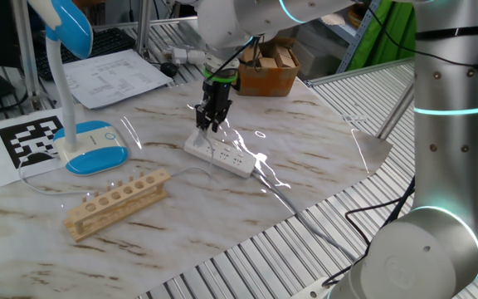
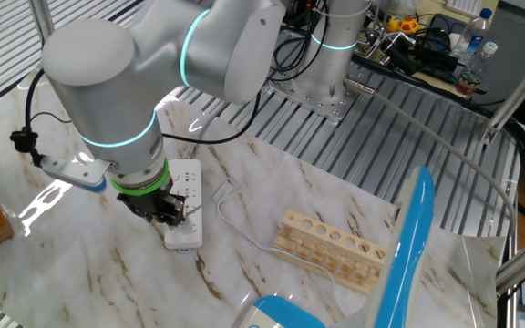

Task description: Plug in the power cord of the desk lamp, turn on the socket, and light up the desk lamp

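Observation:
The socket (image 1: 220, 154) is a long white power strip lying on the marble table; it also shows in the other fixed view (image 2: 186, 196). My gripper (image 1: 207, 126) points straight down over the strip's far end, and in the other fixed view (image 2: 169, 213) its fingers are close together right at the strip's surface. They seem slightly parted, not shut on the small plug, which is mostly hidden. The power cord (image 2: 244, 232) runs as a thin whitish loop from the strip under the wooden rack towards the lamp. The desk lamp (image 1: 95, 148) stands at the left, its blue head (image 1: 66, 22) raised and unlit.
A wooden rack with round holes (image 1: 116, 202) lies in front of the lamp, also seen in the other fixed view (image 2: 331, 248). A printed marker sheet (image 1: 31, 137) and papers (image 1: 114, 75) lie at the back left. A cardboard box (image 1: 268, 71) sits behind the strip. The table's edge meets slatted metal framing (image 1: 247, 257).

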`<state>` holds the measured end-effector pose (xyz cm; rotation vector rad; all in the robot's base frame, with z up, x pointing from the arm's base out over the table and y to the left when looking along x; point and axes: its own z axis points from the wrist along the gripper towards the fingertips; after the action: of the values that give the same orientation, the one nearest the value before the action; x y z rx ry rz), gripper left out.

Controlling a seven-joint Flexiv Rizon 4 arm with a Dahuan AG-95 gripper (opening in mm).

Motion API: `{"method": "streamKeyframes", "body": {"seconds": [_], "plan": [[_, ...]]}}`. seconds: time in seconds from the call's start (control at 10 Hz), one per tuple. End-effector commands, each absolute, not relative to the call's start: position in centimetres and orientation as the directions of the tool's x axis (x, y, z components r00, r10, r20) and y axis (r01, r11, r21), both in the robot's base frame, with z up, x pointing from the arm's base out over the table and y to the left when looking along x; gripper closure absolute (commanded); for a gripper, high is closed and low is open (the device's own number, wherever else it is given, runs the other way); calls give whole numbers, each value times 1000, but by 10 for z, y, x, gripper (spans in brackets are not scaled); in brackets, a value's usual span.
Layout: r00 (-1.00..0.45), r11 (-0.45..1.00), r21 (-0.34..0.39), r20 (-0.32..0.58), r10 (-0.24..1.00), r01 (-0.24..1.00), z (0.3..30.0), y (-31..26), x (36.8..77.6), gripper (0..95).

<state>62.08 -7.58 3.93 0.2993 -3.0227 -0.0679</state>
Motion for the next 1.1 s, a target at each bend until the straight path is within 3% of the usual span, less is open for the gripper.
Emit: {"method": "streamKeyframes", "body": {"seconds": [0.1, 0.2, 0.3, 0.4, 0.8, 1.1], "plan": [[-978, 984, 57, 108, -176, -170, 48, -76, 622, 570], [-980, 986, 59, 115, -161, -155, 53, -75, 624, 760], [-986, 993, 55, 123, -115, -109, 60, -71, 625, 760], [-989, 996, 51, 125, -84, -78, 66, -67, 626, 950], [-988, 997, 35, 135, 70, 75, 86, -45, 626, 950], [-948, 957, 23, 146, 284, 291, 101, -17, 622, 950]]}}
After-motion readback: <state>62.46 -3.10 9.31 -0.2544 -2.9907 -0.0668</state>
